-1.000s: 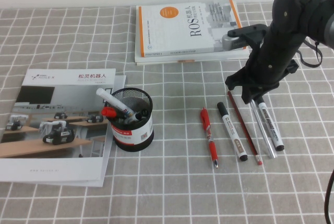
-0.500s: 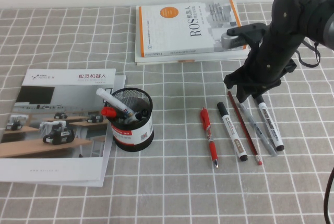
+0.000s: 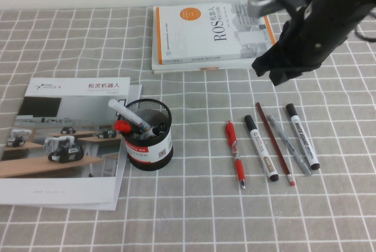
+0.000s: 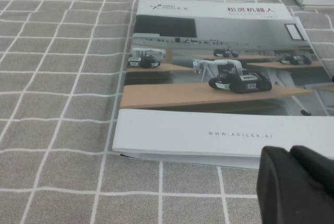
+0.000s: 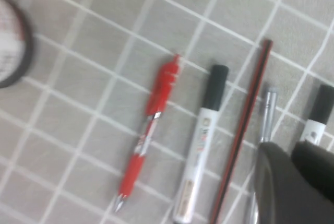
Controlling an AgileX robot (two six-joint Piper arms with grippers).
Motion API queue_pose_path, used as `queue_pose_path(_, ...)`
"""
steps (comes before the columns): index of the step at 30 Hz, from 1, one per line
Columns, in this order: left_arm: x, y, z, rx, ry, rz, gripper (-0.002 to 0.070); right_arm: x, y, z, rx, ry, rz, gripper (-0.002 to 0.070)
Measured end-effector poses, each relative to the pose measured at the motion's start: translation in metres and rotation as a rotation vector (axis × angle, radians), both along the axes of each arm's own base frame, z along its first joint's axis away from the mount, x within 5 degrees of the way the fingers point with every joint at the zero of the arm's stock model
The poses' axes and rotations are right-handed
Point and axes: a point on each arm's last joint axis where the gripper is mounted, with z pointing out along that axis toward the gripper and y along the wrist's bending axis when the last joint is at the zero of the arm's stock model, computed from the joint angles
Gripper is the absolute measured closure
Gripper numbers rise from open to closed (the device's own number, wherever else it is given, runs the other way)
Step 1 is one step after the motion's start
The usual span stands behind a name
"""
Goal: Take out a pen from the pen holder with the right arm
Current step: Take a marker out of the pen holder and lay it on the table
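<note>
Pen holder stood on the checked surface just beside the brochure, markers inside. I saw the right gripper hovering above the loose pens, fingers clenched on nothing. The left gripper hung over the brochure, fingers clenched.

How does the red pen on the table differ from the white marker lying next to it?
The red pen is slim and mostly red; the white marker is thicker, white with a black cap. The pen shows a bare metal tip; the marker is capped. Both lie flat, nearly parallel, apart. The right gripper, shut, hovers above the table near them; the left gripper, shut, hangs near the brochure.
</note>
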Motion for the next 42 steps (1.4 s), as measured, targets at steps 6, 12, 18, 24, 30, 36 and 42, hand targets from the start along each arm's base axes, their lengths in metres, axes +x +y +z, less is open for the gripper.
queue_pose_path(6,0.000,0.000,0.000,0.000,0.000,0.000,0.0678,-0.074,-0.013,0.049,0.083,-0.161,0.045,0.0685)
queue_pose_path(12,0.000,0.000,0.000,0.000,0.000,0.000,0.0678,-0.138,-0.046,0.065,0.118,-0.211,0.029,0.0688)
queue_pose_path(18,0.000,0.000,0.000,0.000,0.000,0.000,0.0678,-0.194,-0.076,0.053,0.136,-0.228,0.009,0.0688)
queue_pose_path(24,0.000,0.000,0.000,0.000,0.000,0.000,0.0678,-0.244,-0.102,0.025,0.167,-0.257,0.008,0.0688)
queue_pose_path(30,0.000,0.000,0.000,0.000,0.000,0.000,0.0678,-0.276,-0.115,0.001,0.214,-0.258,0.009,0.0688)
queue_pose_path(36,0.000,0.000,0.000,0.000,0.000,0.000,0.0678,-0.279,-0.118,-0.027,0.227,-0.288,-0.003,0.0688)
queue_pose_path(42,0.000,0.000,0.000,0.000,0.000,0.000,0.0678,-0.268,-0.118,-0.060,0.289,-0.430,-0.059,0.0688)
